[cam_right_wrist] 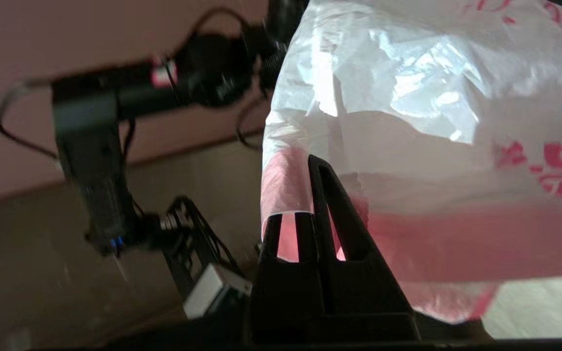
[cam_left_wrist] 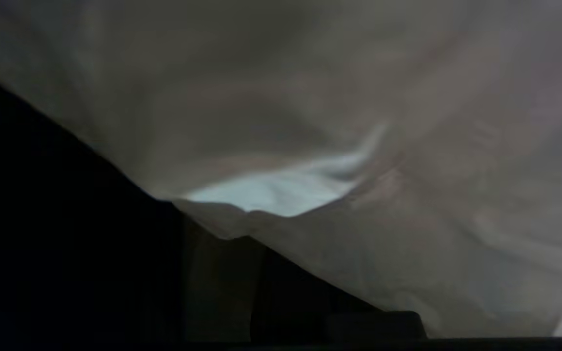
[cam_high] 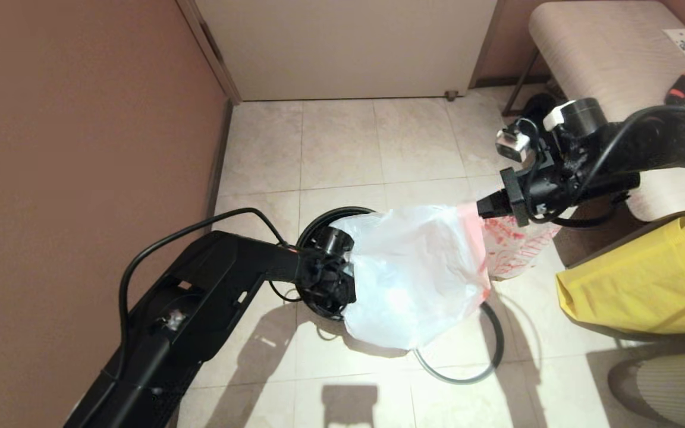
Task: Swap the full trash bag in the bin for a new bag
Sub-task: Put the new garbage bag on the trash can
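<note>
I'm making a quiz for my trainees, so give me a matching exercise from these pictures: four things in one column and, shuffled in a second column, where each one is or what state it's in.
Things:
1. new bag
2. grey hoop
3. yellow fabric bag
4. bin

Places or states:
A. lying flat on the floor tiles
B. sitting at the right, next to the chair
C. held stretched between the left gripper and the right gripper
D. standing on the floor, partly hidden under the left wrist

Pairs: 1-C, 2-A, 3-B, 4-D

A yellow bag [cam_high: 640,285] is lying on the tiled floor [cam_high: 342,142] at the right. A beige bench [cam_high: 610,53] is standing behind it, carrying what is possibly a bottle [cam_high: 678,88]. A pale door [cam_high: 348,47] is closing off the far wall.
</note>
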Tool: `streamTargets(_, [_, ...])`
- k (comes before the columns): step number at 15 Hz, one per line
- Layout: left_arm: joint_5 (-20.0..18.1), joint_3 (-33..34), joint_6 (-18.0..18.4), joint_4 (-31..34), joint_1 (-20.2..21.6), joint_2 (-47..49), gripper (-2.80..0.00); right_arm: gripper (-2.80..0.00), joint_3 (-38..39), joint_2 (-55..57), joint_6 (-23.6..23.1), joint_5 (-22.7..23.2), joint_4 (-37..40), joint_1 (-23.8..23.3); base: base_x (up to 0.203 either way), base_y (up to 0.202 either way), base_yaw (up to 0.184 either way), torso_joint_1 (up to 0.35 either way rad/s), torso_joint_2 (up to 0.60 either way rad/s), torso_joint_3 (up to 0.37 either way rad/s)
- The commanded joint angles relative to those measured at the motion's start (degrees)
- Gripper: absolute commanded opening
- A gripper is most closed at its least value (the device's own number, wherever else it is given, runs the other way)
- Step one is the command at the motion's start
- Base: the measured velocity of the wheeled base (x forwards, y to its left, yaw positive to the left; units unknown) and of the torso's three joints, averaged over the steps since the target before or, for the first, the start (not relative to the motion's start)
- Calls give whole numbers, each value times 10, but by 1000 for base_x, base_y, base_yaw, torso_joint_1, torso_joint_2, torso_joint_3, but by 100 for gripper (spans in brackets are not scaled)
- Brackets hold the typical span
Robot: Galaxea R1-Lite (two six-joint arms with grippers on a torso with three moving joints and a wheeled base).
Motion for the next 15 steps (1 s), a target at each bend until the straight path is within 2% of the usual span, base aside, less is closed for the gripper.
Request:
streamTargets(1, [52, -2, -1, -24, -5, 32, -280, -280, 1, 13, 73, -15, -61, 16, 0, 0, 0, 0, 0, 0])
streamTargets(3, [65, -2, -7, -32, 11, 32, -280, -280, 1, 13, 92, -30, -87, 30, 0, 0, 0, 0, 0, 0])
streamTargets(5, [101, -1, -20, -68, 27, 35, -280, -280, 1, 9, 98, -32, -90, 46, 0, 0, 0, 0, 0, 0])
streamTargets(8, [133, 0, -68, -73, 31, 6, -280, -280, 1, 1, 99, -35, -90, 69, 0, 0, 0, 0, 0, 0])
streamTargets(12, [160, 11, -110, -67, 30, -84, -280, -280, 1, -11, 98, -34, -93, 94, 0, 0, 0, 0, 0, 0])
streamTargets(15, [164, 72, -125, -59, 30, -166, -280, -280, 1, -19, 97, -31, -103, 101, 0, 0, 0, 0, 0, 0])
